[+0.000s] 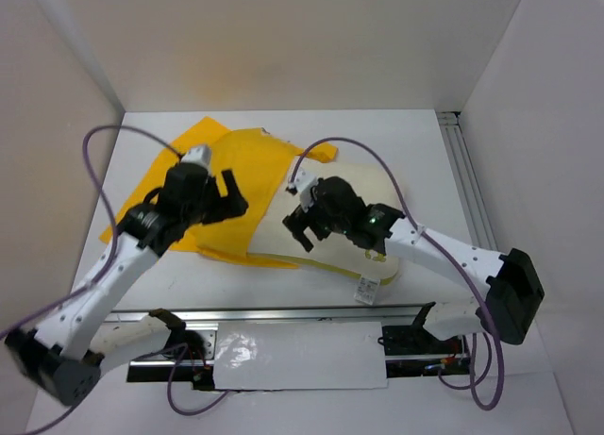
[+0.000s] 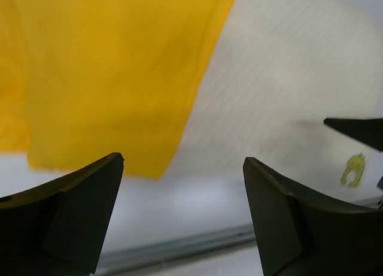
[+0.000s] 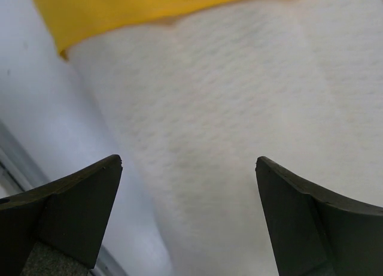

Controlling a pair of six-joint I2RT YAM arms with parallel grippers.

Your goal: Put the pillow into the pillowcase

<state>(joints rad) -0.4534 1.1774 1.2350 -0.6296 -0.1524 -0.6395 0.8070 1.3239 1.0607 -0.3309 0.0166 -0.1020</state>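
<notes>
The yellow pillowcase lies flat at the table's left centre, and its right edge overlaps the cream-white pillow. The pillow's white tag sticks out at its near edge. My left gripper is open and empty above the pillowcase's right part. In the left wrist view the gripper faces the pillowcase, the pillow and the pillow's small yellow emblem. My right gripper is open and empty over the pillow's left end. In the right wrist view the gripper hovers over the pillow below the pillowcase edge.
The white table is enclosed by white walls. A metal rail runs along the right side and another along the near edge. A finger of the right gripper shows in the left wrist view.
</notes>
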